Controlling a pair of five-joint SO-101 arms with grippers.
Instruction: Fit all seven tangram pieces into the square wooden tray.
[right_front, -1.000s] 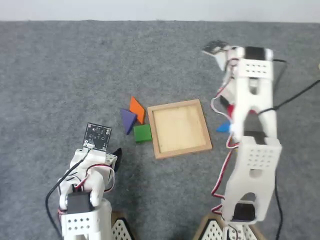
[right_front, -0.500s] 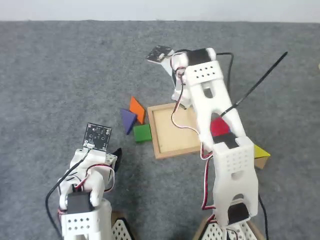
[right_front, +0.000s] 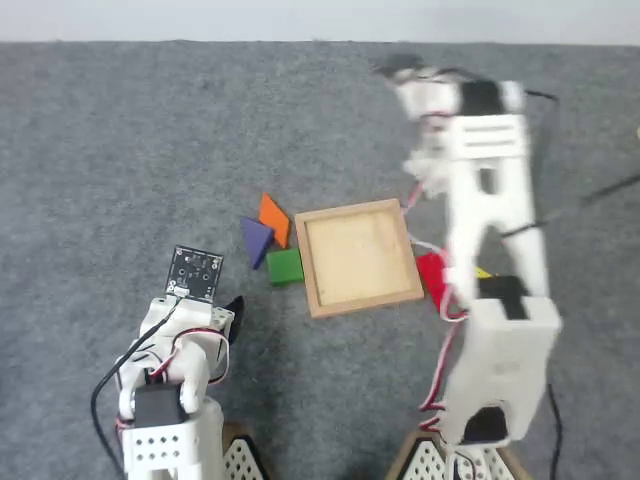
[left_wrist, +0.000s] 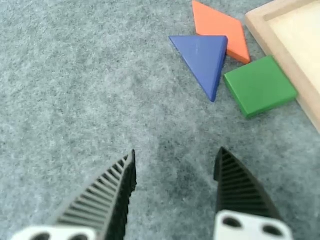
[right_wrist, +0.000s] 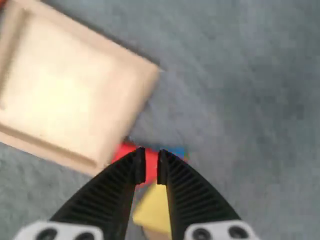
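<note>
Three loose pieces sit left of the wooden tray (right_front: 352, 211) on the grey carpet (right_front: 120, 150). The orange parallelogram (right_front: 273, 218) is farthest. The blue triangle (right_front: 256, 238) touches it on its left near side. The green square (right_front: 285, 266) is nearest, right up against the tray's left rim or just beside it, can't tell which.

More pieces lie right of the tray. A red piece (right_front: 431, 272) sits by the near right corner, with a yellow piece (right_front: 482, 272) just right of it. My right arm (right_front: 490, 230) stretches from near to far over that side and covers most of both. In my right wrist view a sliver of a blue piece (right_wrist: 177, 151) shows beside the red one; its shape is too hidden to call.

Tray is bare wood inside, no pieces in it.

My left gripper (left_wrist: 176, 155) is spread wide, holding nothing, low over bare carpet near and left of the three pieces, well apart from them. Nothing lies between it and the blue triangle.

My right gripper (right_wrist: 150, 152) is pinched to a thin slit, holding nothing, up over bare carpet by the tray's far right corner.
</note>
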